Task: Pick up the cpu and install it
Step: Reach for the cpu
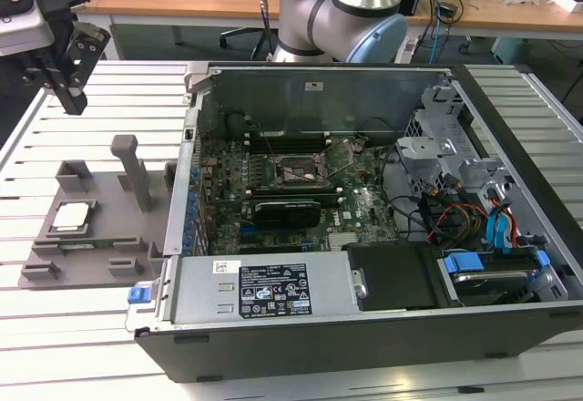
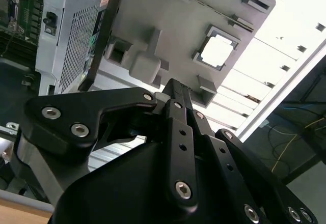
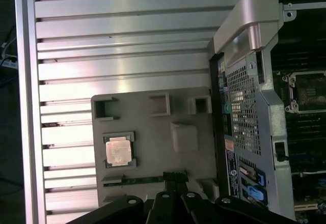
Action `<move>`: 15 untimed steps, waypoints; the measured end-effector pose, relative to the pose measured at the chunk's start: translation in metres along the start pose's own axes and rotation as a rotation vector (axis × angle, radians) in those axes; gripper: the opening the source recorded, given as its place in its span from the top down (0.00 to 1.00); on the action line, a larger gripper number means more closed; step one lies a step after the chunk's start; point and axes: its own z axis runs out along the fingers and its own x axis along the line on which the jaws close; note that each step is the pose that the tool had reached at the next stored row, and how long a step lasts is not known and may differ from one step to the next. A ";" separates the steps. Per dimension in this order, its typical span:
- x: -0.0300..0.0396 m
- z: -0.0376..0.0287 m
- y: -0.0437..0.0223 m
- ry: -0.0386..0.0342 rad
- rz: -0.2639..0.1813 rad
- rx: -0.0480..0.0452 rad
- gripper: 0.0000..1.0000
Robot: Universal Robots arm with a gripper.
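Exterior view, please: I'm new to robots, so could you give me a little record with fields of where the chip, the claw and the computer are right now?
cpu: lies flat in a recess of the grey tray, nothing touching it
grey tray: on the slatted table, beside the case on the exterior view's left
gripper: hangs in the air near the tray, apart from the cpu, carrying nothing
computer case: open, motherboard exposed
socket: on the motherboard, cpu not in it
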 end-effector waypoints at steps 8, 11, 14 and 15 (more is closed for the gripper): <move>0.0171 0.0000 -0.0013 0.0001 0.000 0.0000 0.89; 0.0241 0.0000 -0.0018 0.0001 0.000 0.0000 0.89; 0.0309 0.0000 -0.0024 0.0000 0.000 0.0000 0.89; 0.0327 0.0000 -0.0025 0.0000 0.000 -0.0001 0.89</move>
